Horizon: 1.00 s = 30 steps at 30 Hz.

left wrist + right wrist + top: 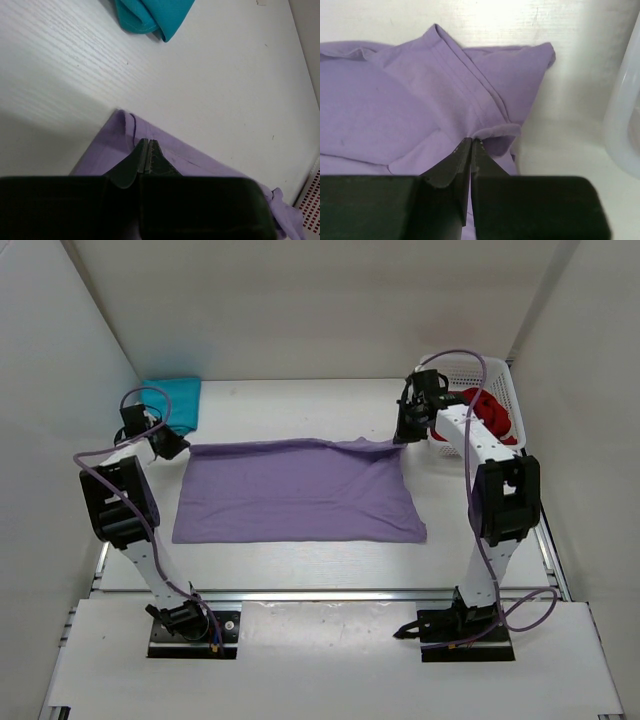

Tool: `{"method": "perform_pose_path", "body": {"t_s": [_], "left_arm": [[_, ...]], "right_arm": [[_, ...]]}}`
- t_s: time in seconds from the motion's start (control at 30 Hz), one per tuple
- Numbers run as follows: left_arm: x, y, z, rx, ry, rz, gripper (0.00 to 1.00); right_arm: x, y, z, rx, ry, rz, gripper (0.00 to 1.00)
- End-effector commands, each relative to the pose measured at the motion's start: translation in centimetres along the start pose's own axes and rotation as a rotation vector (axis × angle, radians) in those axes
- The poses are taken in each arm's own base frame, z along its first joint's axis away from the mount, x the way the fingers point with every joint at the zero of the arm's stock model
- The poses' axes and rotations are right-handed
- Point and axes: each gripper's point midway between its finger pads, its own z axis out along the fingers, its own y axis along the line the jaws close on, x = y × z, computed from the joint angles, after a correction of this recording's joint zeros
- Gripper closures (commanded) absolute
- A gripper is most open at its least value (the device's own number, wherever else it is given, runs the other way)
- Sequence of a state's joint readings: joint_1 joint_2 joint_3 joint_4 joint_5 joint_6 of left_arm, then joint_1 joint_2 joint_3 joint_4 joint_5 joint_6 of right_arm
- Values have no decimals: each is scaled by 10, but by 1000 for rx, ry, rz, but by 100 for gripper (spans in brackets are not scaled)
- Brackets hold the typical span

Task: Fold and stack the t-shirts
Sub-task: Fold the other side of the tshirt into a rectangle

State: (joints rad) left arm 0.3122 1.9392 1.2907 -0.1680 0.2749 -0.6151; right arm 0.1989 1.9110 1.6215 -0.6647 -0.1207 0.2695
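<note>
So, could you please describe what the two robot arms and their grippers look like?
The left arm and right arm share white links, blocky black joints and a looping lavender cable each. The left gripper and right gripper have black, tapering fingers.

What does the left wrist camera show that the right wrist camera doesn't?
Only left wrist: the teal t-shirt lying on the table, and the left tool shut on a corner of the lavender t-shirt. Only right wrist: the right tool shut on its stitched, bunched edge. Both: the lavender t-shirt, the table, and a bit of the white basket.
</note>
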Motion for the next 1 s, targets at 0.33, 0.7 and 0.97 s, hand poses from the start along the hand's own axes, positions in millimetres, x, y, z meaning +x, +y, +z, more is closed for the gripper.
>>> {"method": "perform_pose_path", "body": {"t_s": [0.33, 0.7, 0.97], "left_arm": [[-26, -1, -72, 80, -161, -55, 100], [-7, 13, -85, 33, -151, -31, 100], [37, 55, -73, -56, -46, -74, 100]], "right_arm": [[33, 16, -59, -55, -200, 21, 100], [80, -12, -74, -34, -238, 93, 100], [145, -22, -53, -70, -174, 162, 100]]}}
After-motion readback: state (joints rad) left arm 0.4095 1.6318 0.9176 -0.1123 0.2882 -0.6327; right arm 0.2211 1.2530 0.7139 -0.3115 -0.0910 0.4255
